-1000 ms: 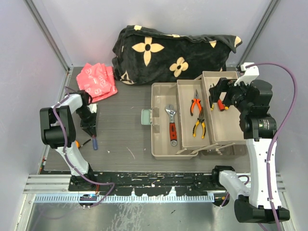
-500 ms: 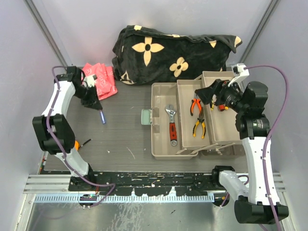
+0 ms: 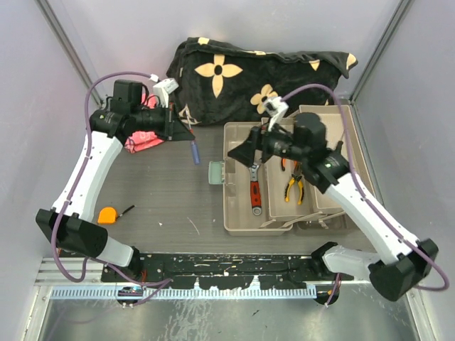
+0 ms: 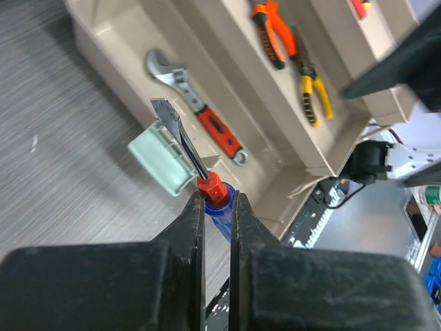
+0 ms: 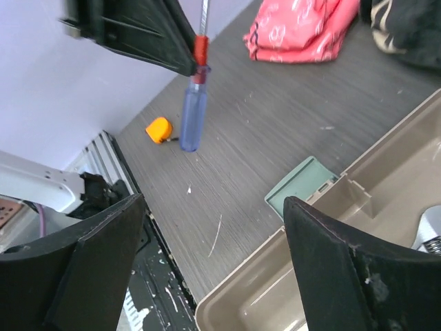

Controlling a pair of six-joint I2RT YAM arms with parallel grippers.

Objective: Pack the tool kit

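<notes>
The open beige toolbox (image 3: 238, 213) lies right of centre with its trays folded out. A red-handled wrench (image 3: 254, 181) lies in its left part, and two pliers (image 3: 288, 158) lie in the middle tray. My left gripper (image 3: 181, 133) is shut on a blue-handled screwdriver (image 3: 194, 150) and holds it in the air left of the box. In the left wrist view the fingers (image 4: 189, 227) clamp the handle just below its red collar (image 4: 212, 187). My right gripper (image 3: 249, 149) is open and empty over the box's left part; its own view (image 5: 213, 207) shows the jaws wide apart. An orange tape measure (image 3: 107, 215) lies on the table at the near left.
A black flower-patterned blanket (image 3: 256, 82) lies at the back. A pink packet (image 3: 146, 138) lies at the back left under my left arm. The box's green latch (image 3: 216, 172) sticks out on its left side. Grey walls close in both sides.
My left arm has lifted the screwdriver off the table and carried it right, toward the toolbox. My right arm has swung left from the right tray to over the box's left part.
</notes>
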